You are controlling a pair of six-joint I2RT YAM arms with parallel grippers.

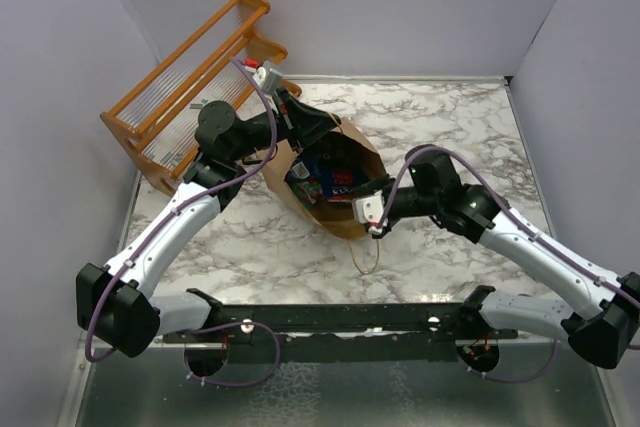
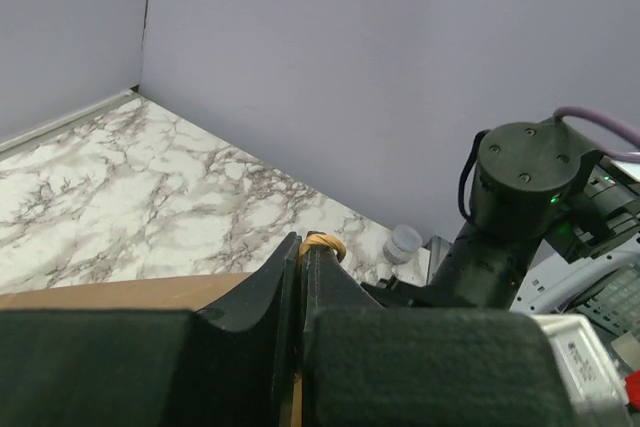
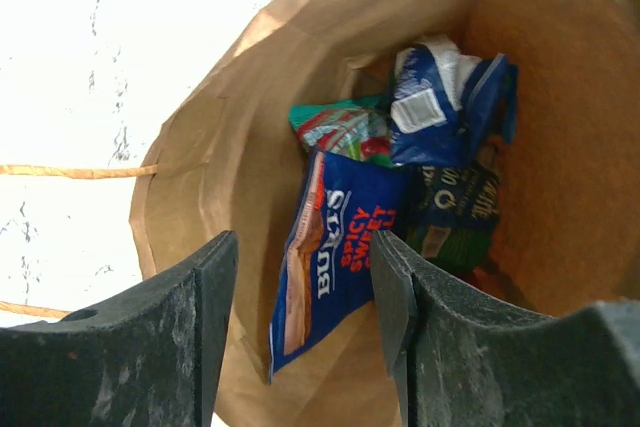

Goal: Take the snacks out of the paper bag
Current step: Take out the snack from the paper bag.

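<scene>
- The snacks [image 3: 440, 117] lie inside the paper bag [image 1: 330, 215], open around the table's middle.
- Our left gripper [image 2: 303, 252] has its fingers pressed together on the bag's handle [image 2: 322, 243].
- Our right gripper [image 3: 305, 247] has its fingers spread astride a dark blue packet [image 3: 345, 247]; we judge the grasp is in hand.
- Next: pinch that 1 packet, lift clear.

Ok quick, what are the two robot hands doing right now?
Left gripper: shut, pinching the paper bag's handle.
Right gripper: open, fingers either side of the blue Spicy Sweet packet.
</scene>
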